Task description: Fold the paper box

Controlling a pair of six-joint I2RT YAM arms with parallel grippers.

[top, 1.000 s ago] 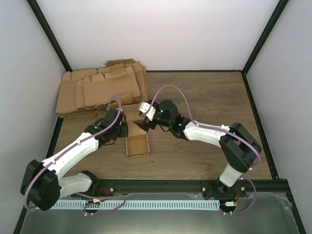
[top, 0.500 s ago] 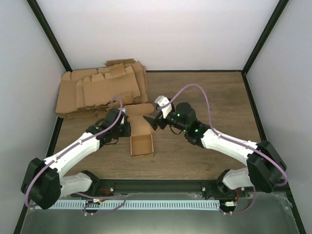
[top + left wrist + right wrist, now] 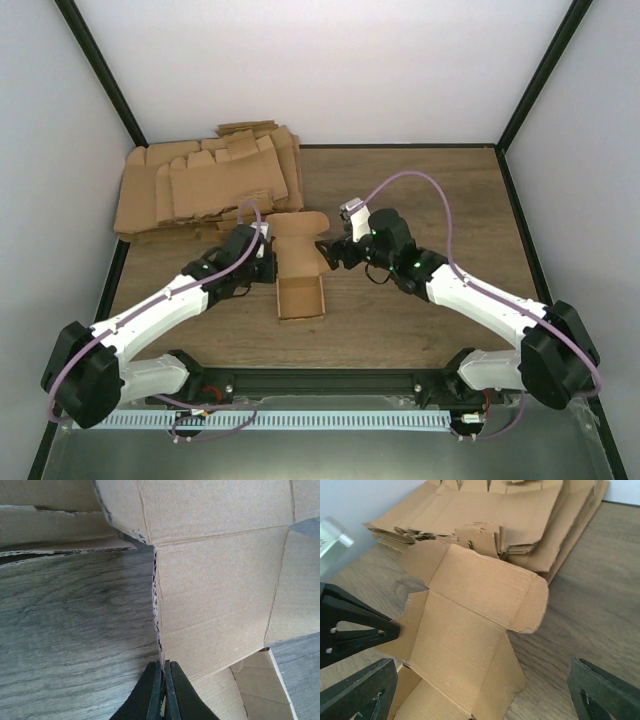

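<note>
Left hand (image 3: 164, 666) has dragged paper box (image 3: 300, 297) rightward.

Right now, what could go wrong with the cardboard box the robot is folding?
1. The left pincer looks shut on only a thin edge of the paper box, so the box might slip out or tear if tugged.
2. The right pincer is open beside the lid flap. A push there could slide the light box instead of folding it.
3. The pile of cardboard blanks lies just behind the lid flap, which might catch on it.
</note>
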